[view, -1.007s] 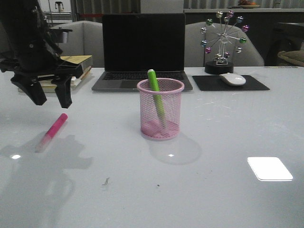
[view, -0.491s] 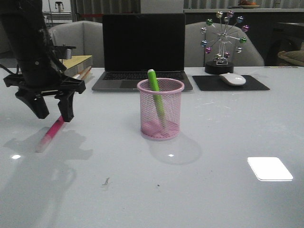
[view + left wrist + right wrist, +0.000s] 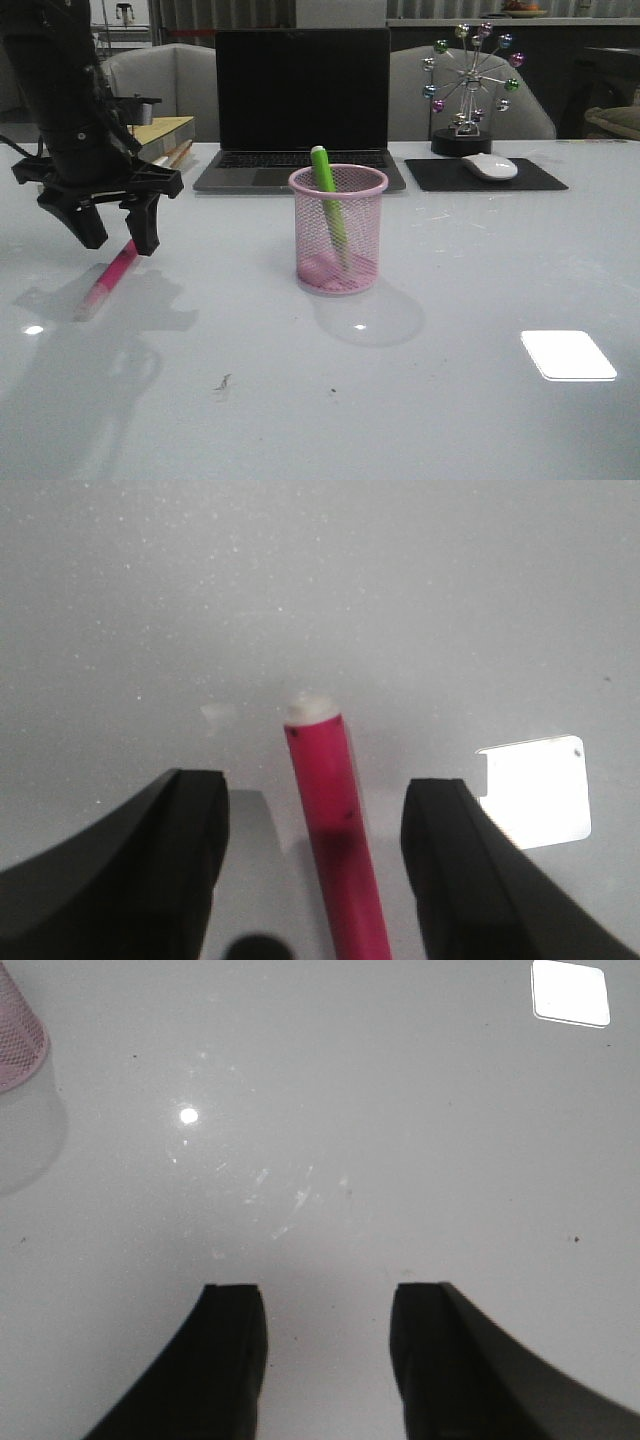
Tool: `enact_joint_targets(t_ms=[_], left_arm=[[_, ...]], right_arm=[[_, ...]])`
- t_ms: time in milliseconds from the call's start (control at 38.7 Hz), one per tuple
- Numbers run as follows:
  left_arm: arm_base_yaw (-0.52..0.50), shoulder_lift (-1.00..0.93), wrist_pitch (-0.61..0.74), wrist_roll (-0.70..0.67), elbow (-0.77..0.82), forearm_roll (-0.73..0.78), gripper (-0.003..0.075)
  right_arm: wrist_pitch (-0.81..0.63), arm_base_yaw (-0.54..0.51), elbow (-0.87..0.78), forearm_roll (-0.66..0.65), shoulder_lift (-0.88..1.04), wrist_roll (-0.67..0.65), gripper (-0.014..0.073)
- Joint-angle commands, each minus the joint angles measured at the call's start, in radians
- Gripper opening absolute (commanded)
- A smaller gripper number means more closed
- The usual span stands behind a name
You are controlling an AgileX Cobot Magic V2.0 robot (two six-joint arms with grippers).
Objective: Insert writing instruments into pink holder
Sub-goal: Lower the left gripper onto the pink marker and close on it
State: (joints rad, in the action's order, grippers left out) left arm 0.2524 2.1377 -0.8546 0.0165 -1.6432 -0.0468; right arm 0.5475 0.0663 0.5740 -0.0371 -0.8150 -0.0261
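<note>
The pink holder (image 3: 338,229), a round wire-mesh cup, stands upright mid-table with a green marker (image 3: 328,203) leaning inside it, tip above the rim. A magenta marker (image 3: 108,278) with a pale cap lies flat on the table at the left. My left gripper (image 3: 118,240) hangs open just above that marker's far end. In the left wrist view the magenta marker (image 3: 334,830) runs between the two spread fingers (image 3: 170,870) without touching either. My right gripper (image 3: 325,1305) is open over bare table, with an edge of the pink holder (image 3: 18,1035) at the corner of its view.
A laptop (image 3: 300,110) stands behind the holder. Stacked books (image 3: 170,140) lie at the back left behind the left arm. A mouse on a black pad (image 3: 488,168) and a ferris-wheel ornament (image 3: 468,90) sit at the back right.
The left gripper has come down and slightly right, from above and behind the magenta marker to straddling its far end. The marker, holder and green marker have not moved.
</note>
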Motion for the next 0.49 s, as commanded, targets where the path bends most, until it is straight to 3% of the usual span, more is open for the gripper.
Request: enact_joint_targets(t_ms=[0, 465], left_arm=[[0.006, -0.055, 0.033, -0.002, -0.030, -0.005, 0.0447], [0.006, -0.010, 0.014, -0.002, -0.030, -0.031, 0.0447]], right_arm=[[-0.060, -0.005, 0.030, -0.006, 0.012, 0.003, 0.0416], [-0.060, -0.005, 0.030, -0.006, 0.012, 0.003, 0.0416]])
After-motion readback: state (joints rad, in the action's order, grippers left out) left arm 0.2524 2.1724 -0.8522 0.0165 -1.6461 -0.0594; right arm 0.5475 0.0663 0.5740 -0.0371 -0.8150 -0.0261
